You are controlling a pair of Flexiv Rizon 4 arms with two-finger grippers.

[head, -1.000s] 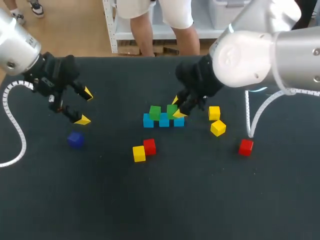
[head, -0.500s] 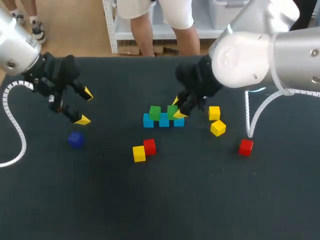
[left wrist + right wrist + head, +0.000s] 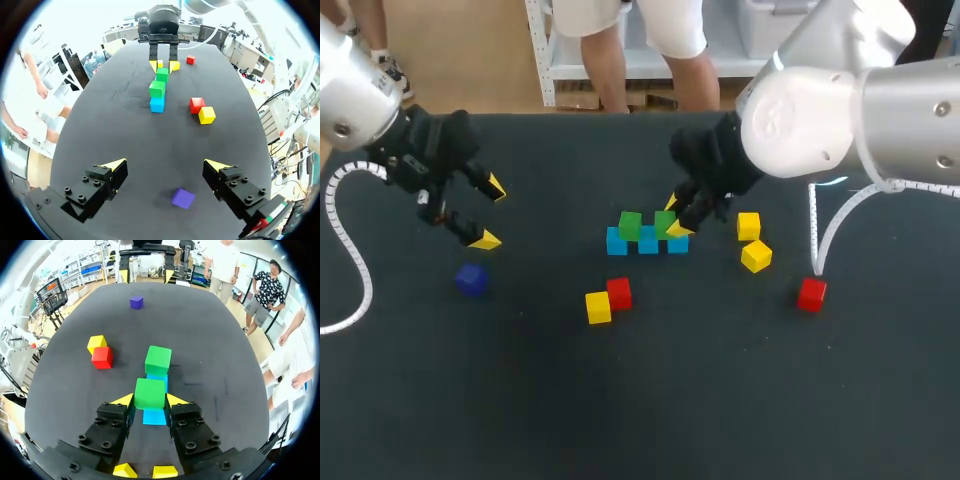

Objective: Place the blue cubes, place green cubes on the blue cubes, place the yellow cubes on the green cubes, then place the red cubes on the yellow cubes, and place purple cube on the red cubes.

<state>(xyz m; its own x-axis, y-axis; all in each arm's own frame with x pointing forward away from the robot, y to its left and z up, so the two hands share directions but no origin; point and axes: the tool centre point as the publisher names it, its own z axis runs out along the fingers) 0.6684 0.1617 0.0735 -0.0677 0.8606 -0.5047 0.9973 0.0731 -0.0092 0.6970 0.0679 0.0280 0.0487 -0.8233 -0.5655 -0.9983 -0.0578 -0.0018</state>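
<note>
Clamping the green cube (image 3: 150, 392) from two sides, the right gripper (image 3: 150, 401) holds it with its fingers set narrowly, on the row of blue cubes (image 3: 648, 242) at the middle of the table (image 3: 720, 400). A second green cube (image 3: 158, 360) sits on the same row just ahead. The blue cubes underneath are plainly visible below the green ones. Two yellow cubes (image 3: 749, 225) (image 3: 756, 256) lie near the gripper, and a red cube (image 3: 811, 293) lies further out toward the right edge. A yellow cube (image 3: 598, 307) and a red one (image 3: 619, 293) touch near the stack. The left gripper (image 3: 165, 165) hovers well apart with its fingers spread wide, the purple cube (image 3: 182, 198) beneath it. The near half of the table is bare cloth.
</note>
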